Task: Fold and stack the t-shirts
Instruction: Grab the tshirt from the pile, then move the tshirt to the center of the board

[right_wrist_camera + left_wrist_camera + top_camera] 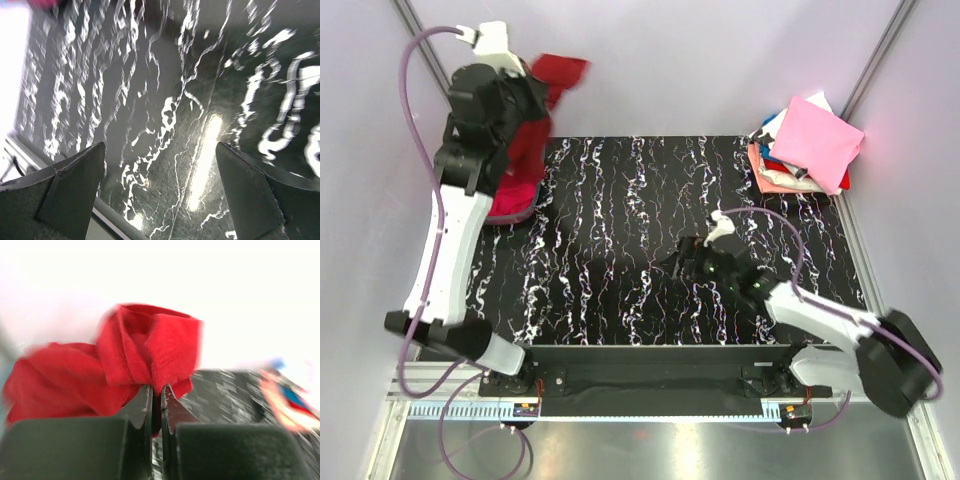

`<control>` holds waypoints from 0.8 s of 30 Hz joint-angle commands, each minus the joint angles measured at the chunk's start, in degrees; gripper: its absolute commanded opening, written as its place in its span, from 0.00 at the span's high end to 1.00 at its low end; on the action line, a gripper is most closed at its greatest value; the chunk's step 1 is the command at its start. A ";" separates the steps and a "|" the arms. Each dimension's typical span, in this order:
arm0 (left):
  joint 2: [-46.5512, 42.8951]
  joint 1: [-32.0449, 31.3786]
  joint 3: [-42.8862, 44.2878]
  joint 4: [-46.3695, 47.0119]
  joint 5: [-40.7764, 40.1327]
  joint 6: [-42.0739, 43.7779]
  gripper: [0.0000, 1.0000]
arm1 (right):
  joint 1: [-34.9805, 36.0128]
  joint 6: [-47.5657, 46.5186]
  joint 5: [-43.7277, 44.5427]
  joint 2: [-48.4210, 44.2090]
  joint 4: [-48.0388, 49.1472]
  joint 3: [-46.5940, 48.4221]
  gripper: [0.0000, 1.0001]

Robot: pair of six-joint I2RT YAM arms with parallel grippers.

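My left gripper [542,88] is raised at the table's far left and shut on a dark crimson red t-shirt [558,78]; in the left wrist view the bunched red cloth [150,350] is pinched between the closed fingers [145,405]. The shirt hangs down from the gripper toward the table's left edge, where more red-pink cloth [515,205] lies. A stack of folded t-shirts [812,142], pink on top, sits at the far right corner. My right gripper [692,252] is open and empty, low over the black marbled table [165,125] at centre right.
The black white-veined table top [620,230] spreads between the arms. Pale walls and two slanted metal posts [880,55] enclose the back. The table's near edge [30,155] shows in the right wrist view.
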 commanded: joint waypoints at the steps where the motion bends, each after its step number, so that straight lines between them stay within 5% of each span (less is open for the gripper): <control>1: -0.53 -5.92 -2.68 -10.71 2.99 3.31 0.98 | 0.27 1.39 10.38 -10.88 -2.44 -1.86 0.00; 3: -2.03 -10.56 -7.33 -13.80 4.22 3.22 0.38 | 0.27 1.48 14.85 -19.49 -7.91 -1.51 0.00; 5: -2.82 -13.13 -12.84 -17.75 4.23 2.78 0.01 | 0.27 1.92 17.85 -27.82 -19.06 0.67 0.00; 10: -11.68 -17.44 -29.21 -12.78 5.81 -3.10 0.01 | 0.27 3.59 23.66 -42.00 -38.05 5.08 0.01; 15: -22.24 -17.45 -40.82 -12.40 5.63 -7.59 0.01 | 0.27 4.47 17.90 -48.79 -40.81 3.25 0.00; 24: -32.52 -17.53 -50.75 -18.02 -2.61 -5.75 0.01 | 0.27 0.44 11.18 -18.49 -36.42 10.61 0.04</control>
